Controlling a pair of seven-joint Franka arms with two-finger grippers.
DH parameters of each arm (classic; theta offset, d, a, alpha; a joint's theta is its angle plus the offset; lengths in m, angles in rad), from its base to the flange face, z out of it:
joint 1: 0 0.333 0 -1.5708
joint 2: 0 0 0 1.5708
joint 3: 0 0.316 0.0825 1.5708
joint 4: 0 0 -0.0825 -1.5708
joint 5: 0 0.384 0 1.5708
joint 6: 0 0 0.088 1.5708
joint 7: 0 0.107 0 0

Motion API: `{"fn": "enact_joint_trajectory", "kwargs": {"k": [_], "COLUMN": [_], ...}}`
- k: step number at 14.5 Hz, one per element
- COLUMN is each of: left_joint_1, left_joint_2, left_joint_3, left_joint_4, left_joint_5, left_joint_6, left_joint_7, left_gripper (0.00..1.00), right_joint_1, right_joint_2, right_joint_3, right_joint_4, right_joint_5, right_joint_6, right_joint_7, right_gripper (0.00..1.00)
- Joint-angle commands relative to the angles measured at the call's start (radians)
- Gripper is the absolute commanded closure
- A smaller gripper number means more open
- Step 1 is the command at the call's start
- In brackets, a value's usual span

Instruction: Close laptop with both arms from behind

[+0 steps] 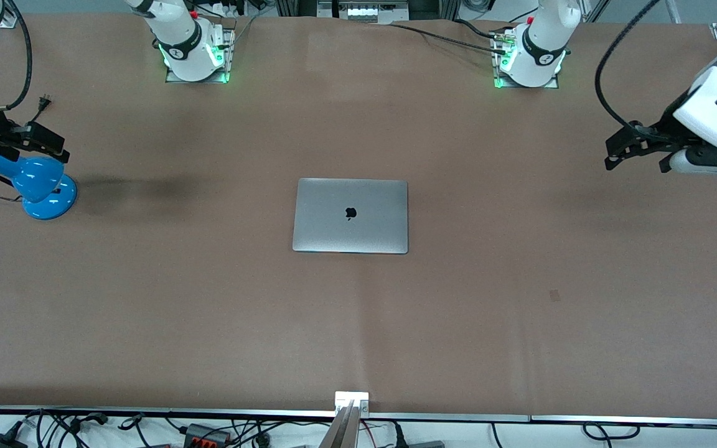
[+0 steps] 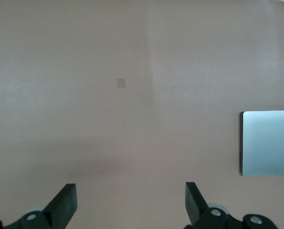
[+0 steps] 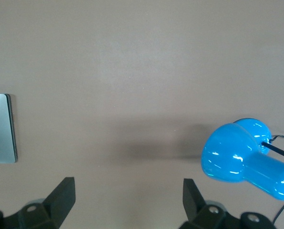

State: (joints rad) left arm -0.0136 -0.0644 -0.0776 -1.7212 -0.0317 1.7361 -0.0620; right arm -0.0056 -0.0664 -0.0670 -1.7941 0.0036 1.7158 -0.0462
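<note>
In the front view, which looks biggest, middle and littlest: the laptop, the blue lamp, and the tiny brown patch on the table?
1. The laptop, lying closed in the middle of the table, looks biggest.
2. The blue lamp, at the right arm's end of the table, looks smaller, though part of it is hidden behind the gripper.
3. The brown patch looks littlest.

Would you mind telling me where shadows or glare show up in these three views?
Front view: a soft dark shadow streaks across the table beside the blue lamp; the closed laptop shows an even sheen, no hard glare. Right wrist view: bright highlights on the lamp's shade and a blurred shadow beside it. Left wrist view: evenly lit, with a faint dark band above the left gripper.
</note>
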Motion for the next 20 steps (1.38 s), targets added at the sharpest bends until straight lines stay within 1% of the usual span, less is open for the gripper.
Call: {"fn": "enact_joint_trajectory", "kwargs": {"k": [1, 3, 5, 7, 20], "left_joint_1": [-0.005, 0.006, 0.006, 0.006, 0.000], "left_joint_2": [-0.074, -0.039, 0.003, 0.041, 0.043], "left_joint_3": [0.010, 0.001, -0.005, -0.005, -0.007], "left_joint_4": [-0.071, -0.040, 0.032, 0.087, 0.094], "left_joint_5": [0.001, 0.003, 0.010, 0.010, 0.012], "left_joint_6": [0.022, 0.014, -0.059, -0.092, -0.099], "left_joint_7": [0.007, 0.001, 0.001, 0.002, 0.001], "left_gripper": [0.00, 0.00, 0.00, 0.00, 0.00], "right_joint_1": [-0.008, -0.010, -0.011, -0.011, -0.008], "right_joint_2": [-0.023, -0.021, -0.021, -0.021, -0.029], "right_joint_3": [0.012, 0.012, 0.010, 0.009, 0.012], "right_joint_4": [-0.019, -0.018, -0.018, -0.018, -0.018], "right_joint_5": [-0.010, -0.010, -0.008, -0.010, -0.011], "right_joint_6": [0.015, 0.011, 0.013, 0.010, -0.002], "right_joint_7": [0.003, 0.002, 0.002, 0.002, -0.009], "right_gripper": [0.00, 0.00, 0.00, 0.00, 0.00]}}
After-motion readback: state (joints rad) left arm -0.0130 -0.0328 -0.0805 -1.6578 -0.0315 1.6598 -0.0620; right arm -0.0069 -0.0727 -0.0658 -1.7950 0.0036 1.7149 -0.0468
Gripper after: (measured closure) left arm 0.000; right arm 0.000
